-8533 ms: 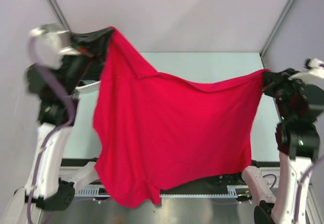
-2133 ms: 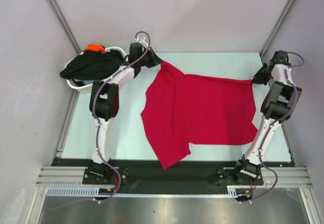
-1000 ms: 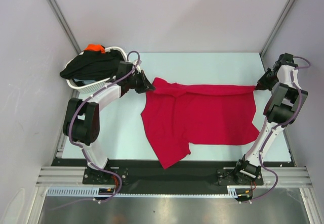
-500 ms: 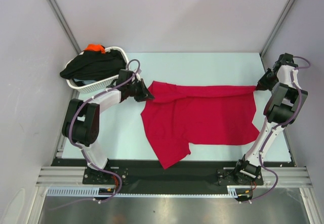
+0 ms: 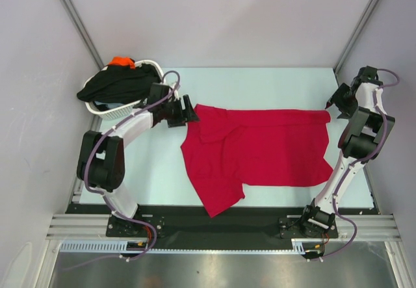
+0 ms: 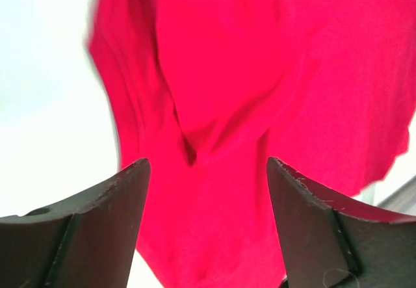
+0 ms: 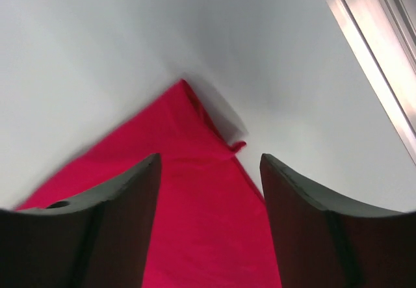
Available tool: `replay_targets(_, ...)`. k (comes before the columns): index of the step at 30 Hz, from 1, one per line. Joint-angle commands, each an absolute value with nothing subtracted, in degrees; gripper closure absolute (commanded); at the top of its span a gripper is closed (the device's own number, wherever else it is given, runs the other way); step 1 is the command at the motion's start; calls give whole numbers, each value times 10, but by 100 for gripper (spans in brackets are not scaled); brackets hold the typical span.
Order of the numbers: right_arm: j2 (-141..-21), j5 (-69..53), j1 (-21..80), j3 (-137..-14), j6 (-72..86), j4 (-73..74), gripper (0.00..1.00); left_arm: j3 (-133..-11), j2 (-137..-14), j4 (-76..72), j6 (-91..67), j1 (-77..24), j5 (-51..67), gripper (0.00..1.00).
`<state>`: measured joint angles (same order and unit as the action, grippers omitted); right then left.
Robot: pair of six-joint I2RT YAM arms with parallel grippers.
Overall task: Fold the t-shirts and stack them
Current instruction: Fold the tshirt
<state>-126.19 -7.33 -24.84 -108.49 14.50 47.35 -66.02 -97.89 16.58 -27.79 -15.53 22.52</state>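
Observation:
A crimson red t-shirt (image 5: 260, 148) lies spread on the pale table, with a rumpled fold near its far left corner. My left gripper (image 5: 189, 115) hangs open just off that corner; in the left wrist view its fingers (image 6: 110, 216) frame the red cloth (image 6: 247, 106) without touching it. My right gripper (image 5: 333, 104) stands open above the shirt's far right corner (image 7: 195, 99), nothing between its jaws. A black t-shirt (image 5: 120, 83) and an orange t-shirt (image 5: 121, 61) lie heaped on the basket at the far left.
The white woven basket (image 5: 117, 111) stands at the far left corner, close behind my left arm. Metal frame posts (image 5: 364, 25) rise at the back corners. A black rail (image 5: 214, 226) runs along the near edge, where the shirt's lower sleeve overhangs.
Both grippers have opened and let go of the red shirt's far corners. The cloth has settled flat on the table; the right gripper has come down close to its corner.

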Motion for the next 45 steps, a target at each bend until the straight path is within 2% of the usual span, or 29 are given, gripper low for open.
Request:
replay_targets(1,-1253,-117,-247,-1115,136,396,30,-759,-994,176,-213,-156,174,22)
replay_targets(6,-1316,-120,-238,-1175,131,415,28,-859,-1110,173,-200,-156,164,24)
replay_targets(8,-1324,-111,-234,-1182,119,420,28,-907,-1141,183,-200,-156,162,32)
replay_targets(12,-1331,-106,-236,-1174,107,419,28,-996,-1224,236,-206,-157,171,34)
replay_targets(22,-1333,-105,-232,-1139,77,411,30,-1030,-1275,239,-228,-162,147,37)
replay_targets(28,-1343,-116,-224,-1129,67,410,34,-1025,-1294,219,-243,-163,167,44)
replay_targets(31,-1348,-122,-221,-1122,68,403,38,-1030,-1306,214,-236,-163,170,50)
replay_targets(33,-1350,-120,-215,-1118,69,399,41,-1034,-1317,217,-230,-163,160,62)
replay_targets(36,-1353,-113,-210,-1117,69,393,48,-1044,-1331,213,-231,-159,168,73)
replay_targets(39,-1354,-105,-207,-1118,72,388,55,-1054,-1345,206,-232,-159,177,89)
replay_targets(40,-1355,-105,-208,-1118,73,385,57,-1063,-1349,209,-228,-158,177,100)
replay_targets(43,-1358,-111,-208,-1127,85,381,76,-1060,-1326,208,-208,-156,128,100)
replay_targets(45,-1361,-117,-204,-1136,96,372,81,-1062,-1313,210,-193,-154,71,100)
